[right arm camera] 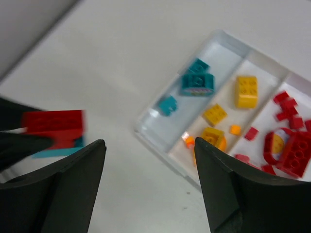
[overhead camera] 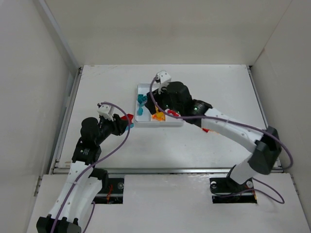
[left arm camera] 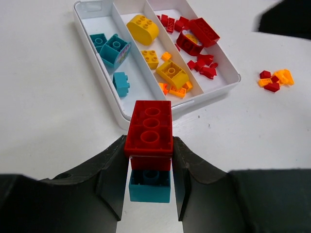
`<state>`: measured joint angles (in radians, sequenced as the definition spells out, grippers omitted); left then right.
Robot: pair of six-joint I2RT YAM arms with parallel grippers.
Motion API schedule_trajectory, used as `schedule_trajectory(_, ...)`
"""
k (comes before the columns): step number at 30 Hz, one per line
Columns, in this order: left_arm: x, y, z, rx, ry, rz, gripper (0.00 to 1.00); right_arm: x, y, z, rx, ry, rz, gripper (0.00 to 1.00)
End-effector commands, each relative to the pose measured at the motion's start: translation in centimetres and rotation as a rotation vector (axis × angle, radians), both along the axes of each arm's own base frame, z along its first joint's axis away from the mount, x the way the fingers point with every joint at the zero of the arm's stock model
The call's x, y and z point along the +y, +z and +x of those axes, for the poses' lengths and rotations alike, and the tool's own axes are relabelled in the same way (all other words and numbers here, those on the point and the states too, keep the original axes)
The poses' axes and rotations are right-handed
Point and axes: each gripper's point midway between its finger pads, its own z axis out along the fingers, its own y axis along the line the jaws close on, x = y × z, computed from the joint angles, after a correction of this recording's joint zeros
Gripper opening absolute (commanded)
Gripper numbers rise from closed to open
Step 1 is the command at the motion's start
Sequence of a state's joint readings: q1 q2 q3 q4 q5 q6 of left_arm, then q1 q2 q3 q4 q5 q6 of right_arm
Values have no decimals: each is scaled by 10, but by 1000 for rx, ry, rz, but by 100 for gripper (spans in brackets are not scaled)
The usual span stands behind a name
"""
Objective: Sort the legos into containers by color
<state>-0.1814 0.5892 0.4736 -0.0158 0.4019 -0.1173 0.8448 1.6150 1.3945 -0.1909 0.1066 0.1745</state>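
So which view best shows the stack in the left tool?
Left wrist: the stack sits centred and sharp, red bricks over teal, clamped in the left tool. Top external shows only a speck of red and teal; right wrist shows it blurred.

No text, label, brand, number or sign can be read in any of the views. A pale printed face is carried by one teal-blue plastic brick (left arm camera: 114, 49), which lies in the shallow white plastic tray (left arm camera: 97, 22) at about eleven o'clock in the left wrist view. Its small multicoloured marks are too fine to be made out. The same face is seen blurred in the right wrist view.
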Motion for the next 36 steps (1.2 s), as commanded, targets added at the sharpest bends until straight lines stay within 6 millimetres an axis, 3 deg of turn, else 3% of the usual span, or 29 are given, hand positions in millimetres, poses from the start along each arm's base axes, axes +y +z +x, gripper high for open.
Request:
schedule_trajectory(1, -11, 48, 1, -133, -57, -49, 0, 33, 51, -51, -115, 208, 173, 80)
schedule_trajectory(2, -11, 48, 0, -128, -56, -57, 0, 32, 48, -62, -99, 228, 190, 80)
schedule_trajectory(6, -16, 58, -1, -135, -75, -83, 0, 50, 46, -89, -12, 290, 311, 99)
schedule_trajectory(15, -15, 88, 1, -163, -44, -153, 0, 75, 50, -106, 60, 346, 391, 100)
schedule_trajectory(20, -15, 91, 0, -155, -42, -163, 0, 91, 51, -117, 74, 378, 395, 100)
schedule_trajectory(27, -16, 91, -1, -144, -39, -179, 0, 108, 31, -107, 123, 331, 385, 100)
schedule_trajectory(28, -16, 91, -1, -144, -39, -179, 0, 109, 36, -106, 117, 332, 392, 100)
schedule_trajectory(30, -16, 91, -1, -144, -39, -179, 0, 114, 23, -102, 129, 320, 373, 100)
schedule_trajectory(36, -15, 89, -1, -140, -40, -170, 0, 105, 17, -85, 140, 190, 371, 100)
